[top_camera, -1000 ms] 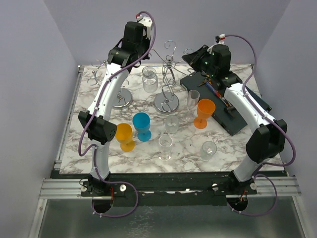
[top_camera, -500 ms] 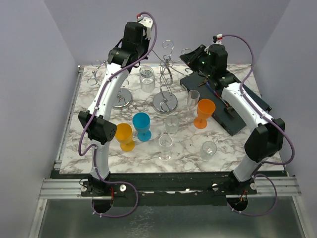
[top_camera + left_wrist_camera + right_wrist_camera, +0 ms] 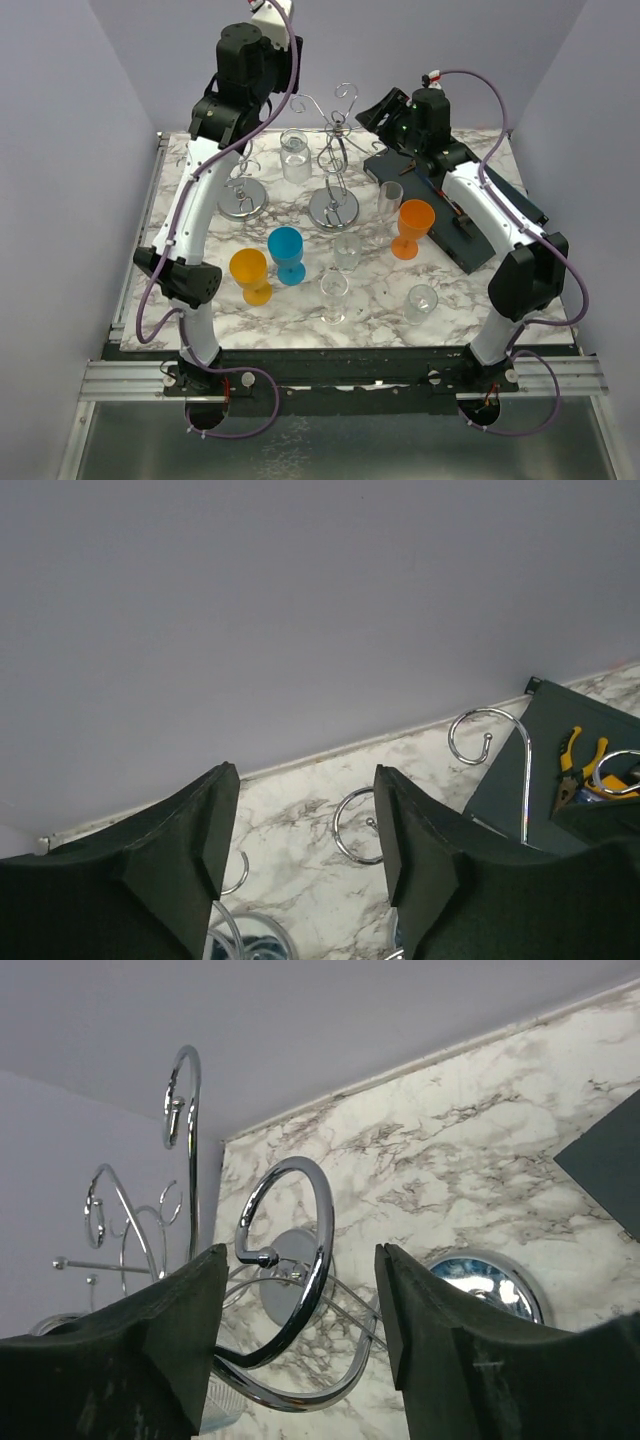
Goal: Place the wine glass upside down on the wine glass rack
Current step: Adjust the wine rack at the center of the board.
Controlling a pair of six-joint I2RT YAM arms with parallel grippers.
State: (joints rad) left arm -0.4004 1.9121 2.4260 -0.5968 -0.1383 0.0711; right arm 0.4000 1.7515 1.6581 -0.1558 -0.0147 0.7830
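Marbled counter, lilac walls. Clear wine glass at chrome rack, on its 9 o'clock side. Left pincer spread, empty, at glass's 11 o'clock. Right pincer spread, empty, at glass's 2 o'clock. Only right wrist view shows rack curl up close; only top view shows whole glass.

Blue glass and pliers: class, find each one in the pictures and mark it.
blue glass (image 3: 286, 243), top view, on its bowl.
pliers (image 3: 570, 752), left wrist view, on a yellow handle.
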